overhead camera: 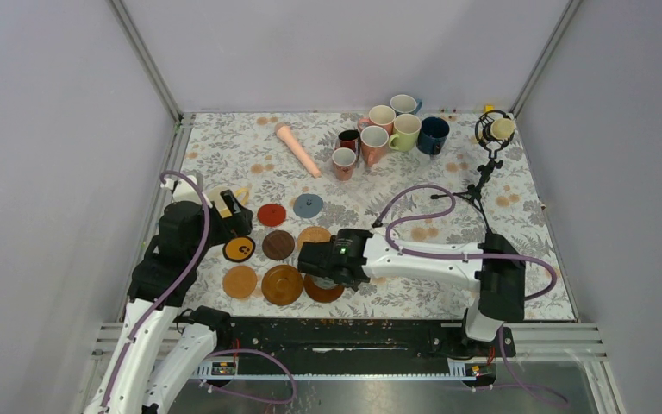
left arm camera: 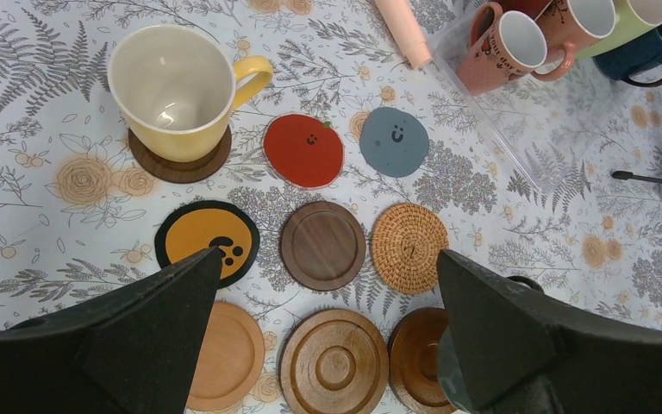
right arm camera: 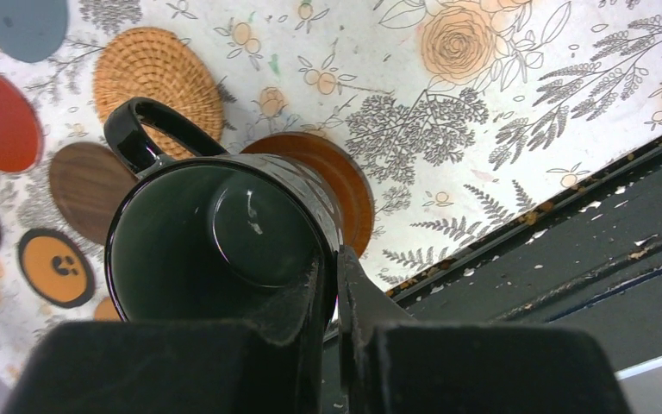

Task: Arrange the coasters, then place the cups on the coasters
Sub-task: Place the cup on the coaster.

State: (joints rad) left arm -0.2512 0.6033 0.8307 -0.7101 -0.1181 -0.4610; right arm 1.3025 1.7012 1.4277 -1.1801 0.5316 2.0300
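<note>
Right gripper (right arm camera: 336, 259) pinches the black mug (right arm camera: 224, 233) by its wall, over the brown coaster (right arm camera: 345, 172) just beside the woven coaster (right arm camera: 155, 78). Left gripper (left arm camera: 327, 259) hovers near the yellow mug, jaws wide apart and empty.

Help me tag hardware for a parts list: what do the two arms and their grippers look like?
Both arms have white links and black joint housings: the left arm and the right arm. A purple cable loops along each. A small green light glows on the right wrist. The left gripper has broad, matte black, wedge-shaped fingers; the right gripper is black too.
</note>
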